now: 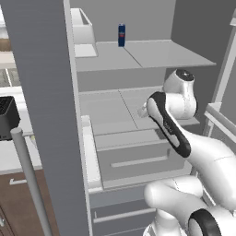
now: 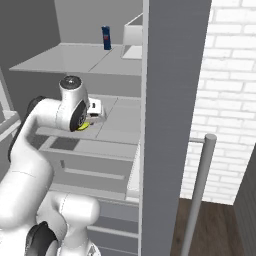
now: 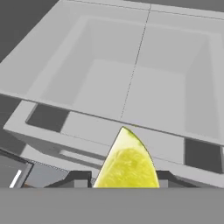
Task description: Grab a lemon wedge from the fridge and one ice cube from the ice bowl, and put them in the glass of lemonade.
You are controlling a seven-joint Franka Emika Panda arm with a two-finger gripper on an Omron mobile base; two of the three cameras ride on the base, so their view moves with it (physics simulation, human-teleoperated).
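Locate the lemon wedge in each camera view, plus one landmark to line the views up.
Left base view: hidden behind the arm's wrist, in front of the middle fridge shelf.
Right base view: lemon wedge, a yellow sliver at the gripper, left of centre.
Hand view: lemon wedge, bottom centre, between the fingertips.
Shared landmark: blue can on the top shelf in both base views.

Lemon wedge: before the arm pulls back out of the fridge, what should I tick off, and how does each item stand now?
1. Lemon wedge sits between the gripper fingers: ok.
2. Wedge lifted off the shelf: ok, it sits above the shelf edge in the hand view.
3. Grip firm enough for travel: cannot tell.
4. Fridge door open: ok.
5. Blue can clear of the arm: ok, it stands a shelf higher.
6. Glass of lemonade ready to receive: cannot tell.
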